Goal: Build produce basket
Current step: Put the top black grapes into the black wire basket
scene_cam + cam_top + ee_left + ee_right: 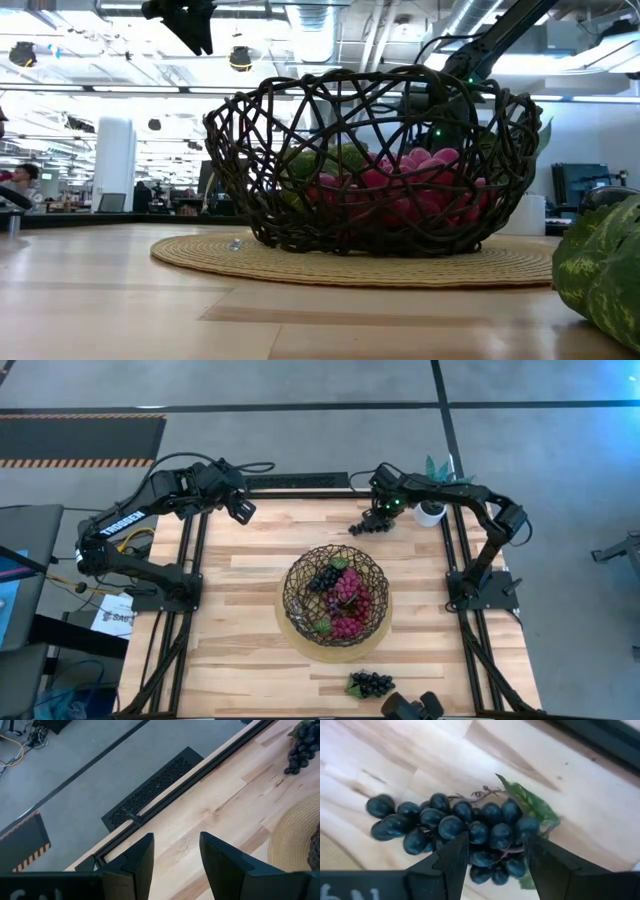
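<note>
Mostly done: basket [336, 600] mid-worktop holds red and dark bunches. Right gripper [496, 851], jaws spread, straddles a dark bunch [465, 832] at the far edge; another bunch [369, 684] waits near. Left gripper [176, 851] idle, jaws apart.
</note>
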`<move>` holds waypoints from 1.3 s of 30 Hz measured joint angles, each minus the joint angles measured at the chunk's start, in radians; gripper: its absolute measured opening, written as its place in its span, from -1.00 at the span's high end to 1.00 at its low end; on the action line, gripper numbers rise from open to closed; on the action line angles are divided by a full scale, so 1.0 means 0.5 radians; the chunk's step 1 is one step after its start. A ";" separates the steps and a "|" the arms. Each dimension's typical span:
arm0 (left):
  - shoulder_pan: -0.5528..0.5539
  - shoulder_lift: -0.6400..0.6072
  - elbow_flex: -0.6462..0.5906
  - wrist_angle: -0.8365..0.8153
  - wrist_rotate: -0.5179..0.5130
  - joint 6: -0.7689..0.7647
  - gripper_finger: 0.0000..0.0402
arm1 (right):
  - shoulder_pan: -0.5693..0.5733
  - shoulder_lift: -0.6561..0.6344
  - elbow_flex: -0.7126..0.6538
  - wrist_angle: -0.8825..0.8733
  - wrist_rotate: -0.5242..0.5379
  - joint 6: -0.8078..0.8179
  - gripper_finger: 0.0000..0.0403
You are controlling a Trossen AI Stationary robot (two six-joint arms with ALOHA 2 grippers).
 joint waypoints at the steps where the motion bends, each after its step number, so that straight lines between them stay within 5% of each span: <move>1: 0.000 0.000 0.000 0.000 0.001 -0.004 0.27 | 0.000 0.000 0.000 0.000 0.020 0.000 -0.06; 22: 0.000 0.000 0.000 0.000 0.001 -0.028 0.27 | 0.060 0.250 0.005 0.008 0.088 0.023 -0.02; 27: 0.000 0.000 0.001 0.000 -0.002 -0.038 0.27 | 0.045 0.228 0.002 -0.001 0.083 0.037 0.23; 33: 0.000 0.000 0.001 0.000 -0.002 -0.042 0.27 | 0.045 0.142 0.008 -0.063 0.040 -0.045 0.87; 39: 0.000 0.000 0.001 0.000 -0.003 -0.042 0.27 | 0.066 -0.019 0.178 -0.358 0.015 -0.138 0.94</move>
